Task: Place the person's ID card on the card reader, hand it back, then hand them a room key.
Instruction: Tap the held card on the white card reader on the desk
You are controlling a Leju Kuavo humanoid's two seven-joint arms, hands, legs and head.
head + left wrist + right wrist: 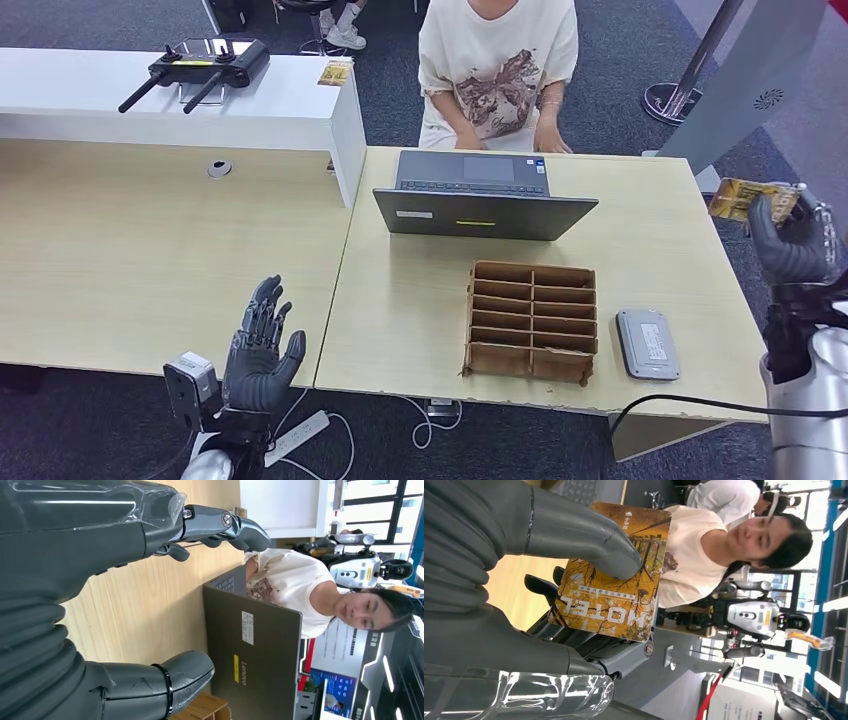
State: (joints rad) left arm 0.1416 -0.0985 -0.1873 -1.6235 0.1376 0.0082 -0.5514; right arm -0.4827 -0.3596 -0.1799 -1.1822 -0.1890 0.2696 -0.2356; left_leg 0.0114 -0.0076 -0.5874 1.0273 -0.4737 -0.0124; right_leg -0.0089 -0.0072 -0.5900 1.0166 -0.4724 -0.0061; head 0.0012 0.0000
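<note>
R hand (795,240) is clamped on the room key card (752,198), thumb pressing its printed HOTEL face against the fingers behind, held off the desk's (650,230) far right edge at about 2 o'clock from the card reader (647,343). L hand (262,345) holds nothing, fingers spread, at 9 o'clock from the cardboard tray (532,320). Card looks thin, light, stiff and glossy, so prob slippery; best pinched flat on both faces near one end, leaving the free end for the person (497,70) to take.

Yellow "HOTEL" room key (609,590) pinched in right robot hand (795,240).
</note>
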